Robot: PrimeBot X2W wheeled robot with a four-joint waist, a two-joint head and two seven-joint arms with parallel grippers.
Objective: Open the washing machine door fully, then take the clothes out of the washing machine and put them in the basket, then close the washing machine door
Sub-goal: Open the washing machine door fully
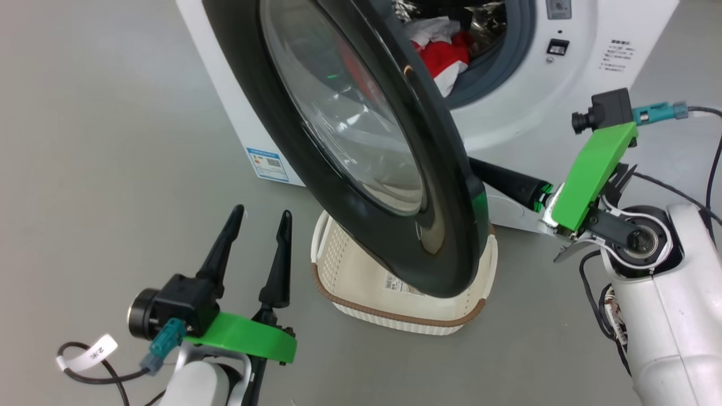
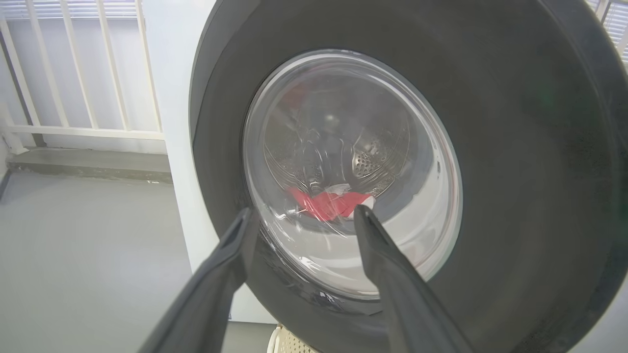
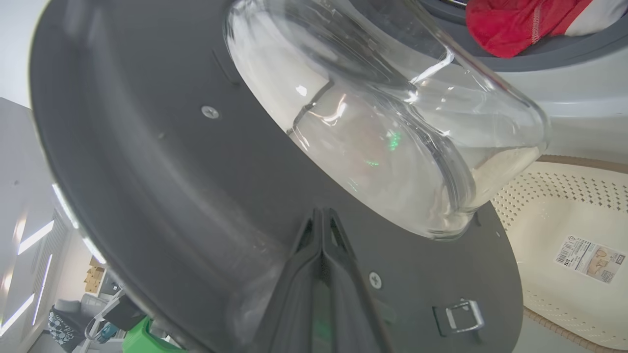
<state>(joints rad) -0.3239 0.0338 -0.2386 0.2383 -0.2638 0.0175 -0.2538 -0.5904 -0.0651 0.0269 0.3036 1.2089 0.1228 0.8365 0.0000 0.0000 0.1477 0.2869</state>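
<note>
**Figure: Door part-way open, pushed from its inner face**

The right tool [image 3: 321, 215] is clenched, both fingers pressed together into one blade and gripping nothing. Its tip meets the dark inner face of the washing machine door [image 1: 451, 214], just below the glass bowl [image 3: 382, 122] and up-left of the metal latch [image 3: 458, 316]. The left tool [image 1: 263, 213] is released, fingers spread wide and empty. It hangs in front of the door's outer face, with the bowl centred beyond its fingertips. The clothes [image 1: 445, 56] lie beyond the right tool, heaped red and white at the mouth of the washing machine [image 1: 507, 113], none yet removed. The basket [image 1: 341, 254] stands ahead and to the right of the left tool, under the door's lower rim. Whether rim and basket touch cannot be told.

Judged stage: opening, not yet full.

Likely faults from here:
- The contact is a push, not a grip. On a glossy, slanted panel the tip could skid toward the bowl or catch the latch, leaving the door short of fully open.
- The door swings toward the left tool, and continued pushing may drive the rim against its spread fingers.
- A low rim could drag or shift the basket out from under the drum mouth, so the clothes would later fall on the floor.
</note>
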